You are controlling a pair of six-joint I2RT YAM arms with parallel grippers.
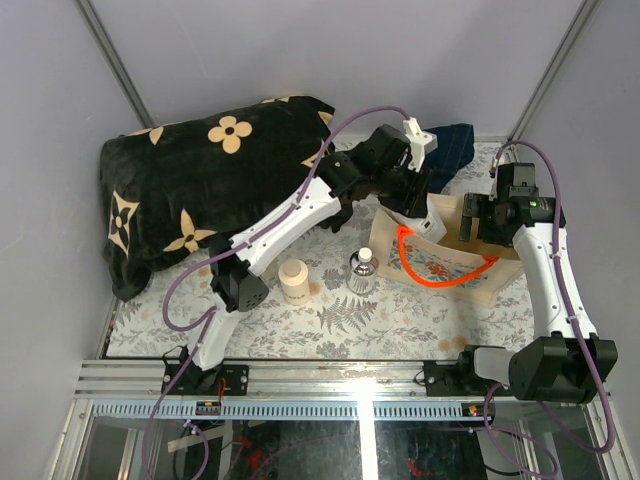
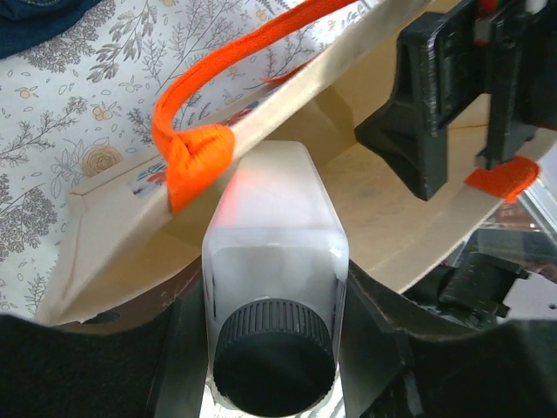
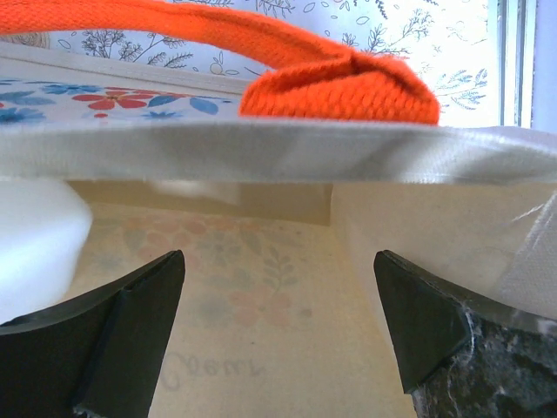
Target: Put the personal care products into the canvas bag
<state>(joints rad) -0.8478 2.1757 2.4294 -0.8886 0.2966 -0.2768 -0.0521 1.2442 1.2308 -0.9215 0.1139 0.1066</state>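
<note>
Left wrist: left claw (image 2: 275, 305) clamps white plastic bottle (image 2: 274, 218), dark ribbed cap, by its flat sides, at mouth of beige canvas bag (image 2: 348, 57), near right edge of worktop (image 1: 330, 320). Likely light, stiff, slick. Right claw (image 3: 278, 287) wide.

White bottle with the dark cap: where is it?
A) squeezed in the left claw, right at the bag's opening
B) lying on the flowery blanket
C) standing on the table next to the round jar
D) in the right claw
A: the left wrist view shows the white bottle pinched between the fingers of the left claw, its far end poking at the mouth of the canvas bag.
</note>
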